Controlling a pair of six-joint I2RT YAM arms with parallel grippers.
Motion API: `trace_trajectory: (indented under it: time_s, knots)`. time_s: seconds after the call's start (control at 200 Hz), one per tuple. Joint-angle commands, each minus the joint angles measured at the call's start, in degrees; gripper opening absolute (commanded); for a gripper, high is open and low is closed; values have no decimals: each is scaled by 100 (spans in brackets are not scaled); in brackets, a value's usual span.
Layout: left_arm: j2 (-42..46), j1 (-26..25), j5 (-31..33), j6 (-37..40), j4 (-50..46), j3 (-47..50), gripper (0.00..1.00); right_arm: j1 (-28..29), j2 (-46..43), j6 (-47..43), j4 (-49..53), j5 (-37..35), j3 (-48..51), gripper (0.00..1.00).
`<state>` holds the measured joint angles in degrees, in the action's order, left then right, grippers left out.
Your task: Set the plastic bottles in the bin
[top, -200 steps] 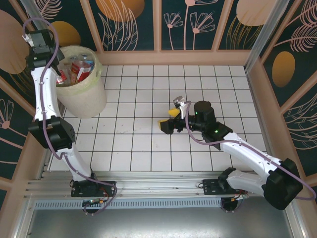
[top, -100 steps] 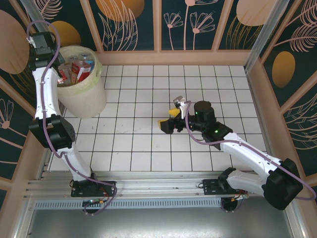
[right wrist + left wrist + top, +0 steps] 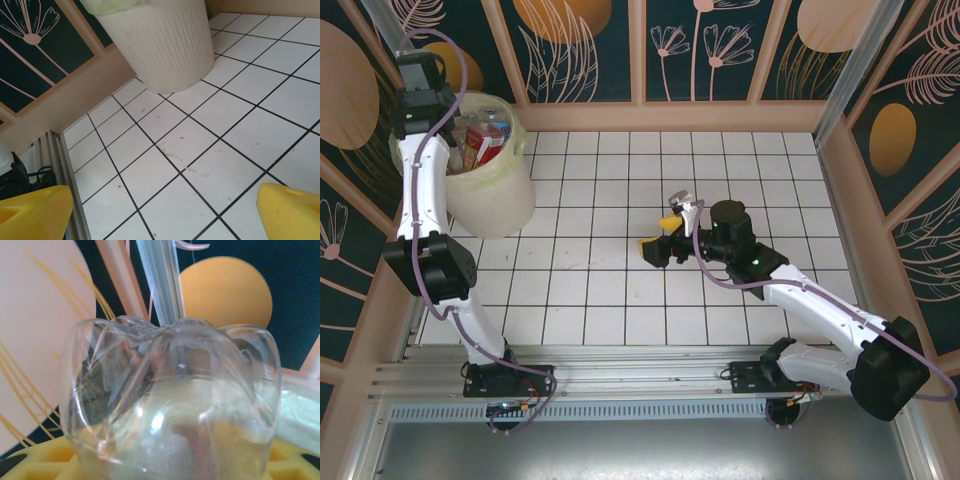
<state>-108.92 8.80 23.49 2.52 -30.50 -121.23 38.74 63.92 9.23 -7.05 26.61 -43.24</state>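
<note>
Left end effector [image 3: 170,466] just closed, pinching clear bottle [image 3: 170,405] by bin [image 3: 492,205]; right end effector [image 3: 165,210] stays spread; release likely next.

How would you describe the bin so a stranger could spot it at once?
Find the white tiled table and look to its far left corner. There stands the bin, a round, ribbed cream bucket lined with a bag. It alone is a container, with bottles heaped inside.

place: robot lab cell | cues: tiled floor [image 3: 610,200], floral wall panels [image 3: 705,45]
</note>
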Motion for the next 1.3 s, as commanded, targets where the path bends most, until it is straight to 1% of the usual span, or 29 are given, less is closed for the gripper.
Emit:
trace_trajectory:
  time_s: [0.0, 0.11, 0.165, 0.205, 0.3, 0.36, 0.811, 0.986, 1.051, 1.126, 1.236, 1.296]
  knots:
    - [293, -244, 964, 751, 959, 239, 53, 38, 20, -102, -30, 11, -206, 95]
    - [179, -260, 1378, 921, 1084, 26, 53, 38, -24, -97, -3, -22, -194, 95]
    - [157, -256, 1483, 1051, 1171, 15, 52, 41, -41, -91, 8, -42, -191, 95]
    - [199, -256, 1444, 1302, 1368, 161, 52, 38, -49, -97, 3, -42, -189, 95]
    - [259, -256, 1612, 1806, 1970, 443, 51, 44, -60, -95, 26, -36, -189, 95]
    - [223, -257, 1673, 1938, 2145, 426, 51, 40, -68, -97, 36, -33, -192, 95]
    - [-449, -257, 1266, 2024, 2474, 237, 52, 41, 29, -88, 138, -60, -343, 95]
    - [-658, -264, 1081, 1992, 2489, 249, 54, 44, 156, -47, 90, -51, -389, 95]
    - [-666, -265, 1045, 1949, 2462, 304, 59, 45, 201, -43, 71, -42, -425, 95]
    - [-618, -273, 996, 1923, 2424, 379, 74, 53, 235, -48, 62, -39, -447, 95]
    - [-483, -273, 696, 1806, 2229, 416, 84, 53, 293, -57, 43, -25, -479, 95]
    - [-433, -274, 568, 1709, 2054, 381, 92, 54, 313, -64, 46, 1, -488, 95]
